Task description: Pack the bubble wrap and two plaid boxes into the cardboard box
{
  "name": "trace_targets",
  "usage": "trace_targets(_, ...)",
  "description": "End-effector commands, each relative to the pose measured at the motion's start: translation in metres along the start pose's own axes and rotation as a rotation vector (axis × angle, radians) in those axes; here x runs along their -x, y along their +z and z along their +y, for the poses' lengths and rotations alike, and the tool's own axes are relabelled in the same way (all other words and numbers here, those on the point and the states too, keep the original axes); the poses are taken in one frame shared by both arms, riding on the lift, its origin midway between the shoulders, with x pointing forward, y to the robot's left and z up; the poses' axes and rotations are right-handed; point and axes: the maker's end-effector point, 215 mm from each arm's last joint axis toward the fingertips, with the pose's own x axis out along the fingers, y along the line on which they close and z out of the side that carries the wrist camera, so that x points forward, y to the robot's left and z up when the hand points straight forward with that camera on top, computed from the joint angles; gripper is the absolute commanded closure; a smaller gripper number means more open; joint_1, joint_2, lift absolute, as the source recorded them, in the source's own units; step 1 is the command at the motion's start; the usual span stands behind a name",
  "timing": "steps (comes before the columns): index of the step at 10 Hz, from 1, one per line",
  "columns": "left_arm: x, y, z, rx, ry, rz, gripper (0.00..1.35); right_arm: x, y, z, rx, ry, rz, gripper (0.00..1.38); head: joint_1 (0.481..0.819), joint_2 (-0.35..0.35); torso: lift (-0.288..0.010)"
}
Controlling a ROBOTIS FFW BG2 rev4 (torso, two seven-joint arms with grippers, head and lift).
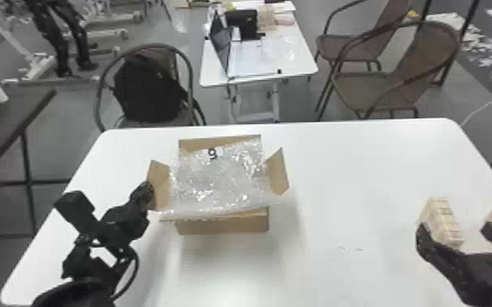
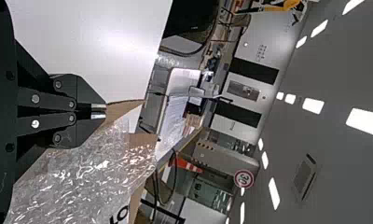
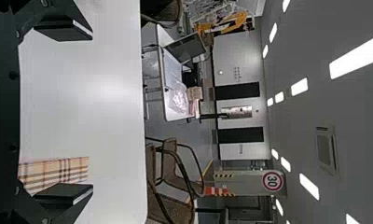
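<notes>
My left arm (image 1: pixel 73 265) slants in from the bottom edge of the head view, my left gripper (image 1: pixel 148 192) at its end with both fingers drawn together. At the lower right, my right gripper (image 1: pixel 454 230) has its two flat fingers spread wide apart.

black backpack (image 1: pixel 145 87) on a chair (image 1: pixel 192 69)

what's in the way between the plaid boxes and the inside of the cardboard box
The bubble wrap lies over the open top of the cardboard box, covering the way in. A raised flap stands on the side toward the plaid boxes.
</notes>
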Motion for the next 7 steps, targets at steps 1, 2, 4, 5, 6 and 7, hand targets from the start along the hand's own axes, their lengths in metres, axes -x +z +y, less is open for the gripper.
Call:
trace_targets(1, 0.001, -0.001, 0.0, 0.003, 0.001, 0.002, 1.21, 0.01, -0.026, -0.019, -0.002, -0.034, 0.025, 0.15, 0.695, 0.135, -0.071)
trace_targets(2, 0.001, -0.001, 0.0, 0.003, 0.0, 0.002, 1.21, 0.016, -0.045, -0.033, -0.01, -0.06, 0.043, 0.15, 0.695, 0.123, -0.071)
trace_targets(4, 0.001, -0.002, 0.0, 0.005, 0.001, 0.003, 1.21, 0.023, -0.071, -0.056, -0.014, -0.106, 0.082, 0.15, 0.695, 0.098, -0.071)
trace_targets(5, 0.001, -0.002, -0.001, 0.006, 0.0, 0.003, 1.21, 0.022, -0.081, -0.07, -0.001, -0.132, 0.099, 0.15, 0.695, 0.084, -0.071)
trace_targets(6, 0.001, -0.002, 0.0, 0.006, 0.002, 0.002, 1.21, 0.016, -0.086, -0.079, 0.024, -0.143, 0.111, 0.15, 0.695, 0.067, -0.071)
trace_targets(7, 0.0, -0.002, -0.002, 0.006, -0.003, 0.002, 1.21, 0.007, -0.091, -0.082, 0.032, -0.121, 0.123, 0.15, 0.695, 0.053, -0.071)
